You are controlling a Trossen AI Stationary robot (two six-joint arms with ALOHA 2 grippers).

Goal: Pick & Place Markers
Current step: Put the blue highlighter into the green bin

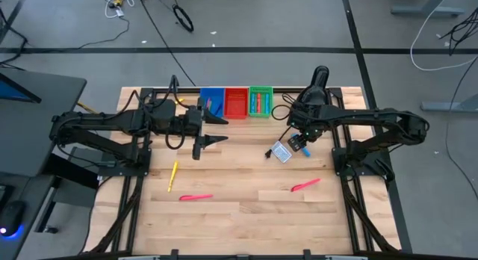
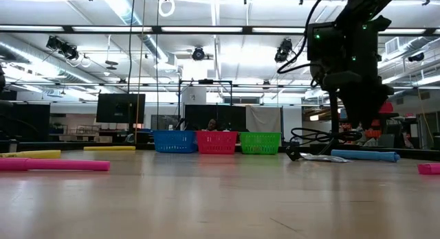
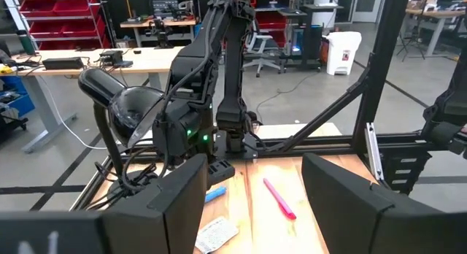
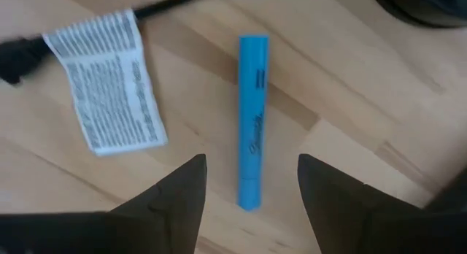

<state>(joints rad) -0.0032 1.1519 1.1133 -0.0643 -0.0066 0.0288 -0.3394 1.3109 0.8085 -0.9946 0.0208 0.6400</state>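
Note:
A blue marker (image 4: 252, 122) lies flat on the wooden table (image 1: 246, 215), next to a white printed card (image 4: 113, 82) with a black cable. My right gripper (image 4: 252, 160) hangs open above it, pointing down, its fingers on either side of the marker's near end and clear of it; the low view shows the right gripper (image 2: 364, 112) above the blue marker (image 2: 364, 155). Two yellow markers (image 1: 173, 175) and two pink markers (image 1: 196, 197) (image 1: 305, 184) lie loose on the table. My left gripper (image 1: 222, 140) waits open, held level above the table.
Blue (image 1: 211, 101), red (image 1: 236, 101) and green (image 1: 260, 101) bins stand side by side at the table's far edge; the green one holds several markers. Black frame rails run along both table sides. Bare wood lies toward the near edge.

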